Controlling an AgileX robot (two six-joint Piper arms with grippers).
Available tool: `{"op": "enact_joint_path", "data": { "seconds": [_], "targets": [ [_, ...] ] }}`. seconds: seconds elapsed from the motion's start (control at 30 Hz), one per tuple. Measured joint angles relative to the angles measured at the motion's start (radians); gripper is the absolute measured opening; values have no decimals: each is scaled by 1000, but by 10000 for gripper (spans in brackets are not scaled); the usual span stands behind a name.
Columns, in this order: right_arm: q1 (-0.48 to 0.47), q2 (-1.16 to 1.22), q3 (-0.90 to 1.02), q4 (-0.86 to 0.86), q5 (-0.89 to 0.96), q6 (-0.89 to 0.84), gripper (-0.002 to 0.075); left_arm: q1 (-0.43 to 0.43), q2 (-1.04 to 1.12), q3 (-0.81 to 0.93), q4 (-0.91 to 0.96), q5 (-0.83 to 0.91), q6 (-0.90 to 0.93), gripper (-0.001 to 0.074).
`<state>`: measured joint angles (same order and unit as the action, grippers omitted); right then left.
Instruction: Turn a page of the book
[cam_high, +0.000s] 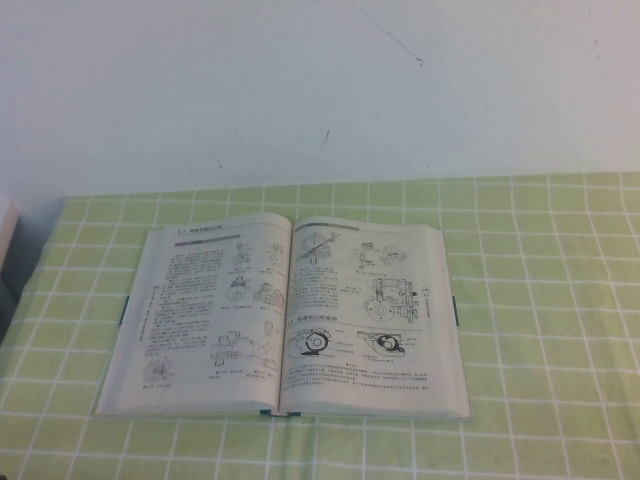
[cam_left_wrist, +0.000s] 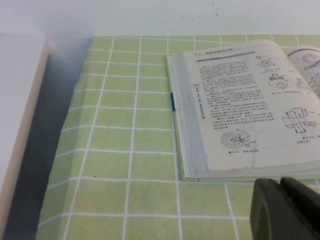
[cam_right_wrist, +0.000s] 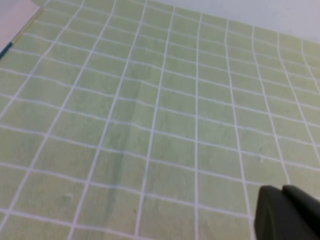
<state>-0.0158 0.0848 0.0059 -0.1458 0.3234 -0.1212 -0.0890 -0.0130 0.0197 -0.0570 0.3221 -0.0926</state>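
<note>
The book (cam_high: 285, 315) lies open and flat in the middle of the green checked cloth (cam_high: 540, 300), with teal cover edges showing at its sides. Its right-hand page (cam_high: 365, 300) and left-hand page (cam_high: 205, 310) both lie flat, printed with text and drawings. Neither gripper shows in the high view. In the left wrist view my left gripper (cam_left_wrist: 280, 182) is shut and empty, just off the near edge of the book (cam_left_wrist: 240, 110), above the cloth. In the right wrist view my right gripper (cam_right_wrist: 282, 189) is shut and empty over bare cloth, with only the book's corner (cam_right_wrist: 12, 20) far off.
A white wall stands behind the table. A pale beige-edged board or box (cam_left_wrist: 20, 125) stands off the cloth's left side across a dark gap, and it also shows in the high view (cam_high: 5, 230). Bare cloth (cam_right_wrist: 150, 125) stretches right of the book.
</note>
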Motion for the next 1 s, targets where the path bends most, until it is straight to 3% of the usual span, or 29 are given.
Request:
{"op": "enact_joint_path", "data": {
  "seconds": [1.0],
  "targets": [
    [0,-96,16,69,28,68,-2,0,0,0,-1,2,0,-4]
  ]
}}
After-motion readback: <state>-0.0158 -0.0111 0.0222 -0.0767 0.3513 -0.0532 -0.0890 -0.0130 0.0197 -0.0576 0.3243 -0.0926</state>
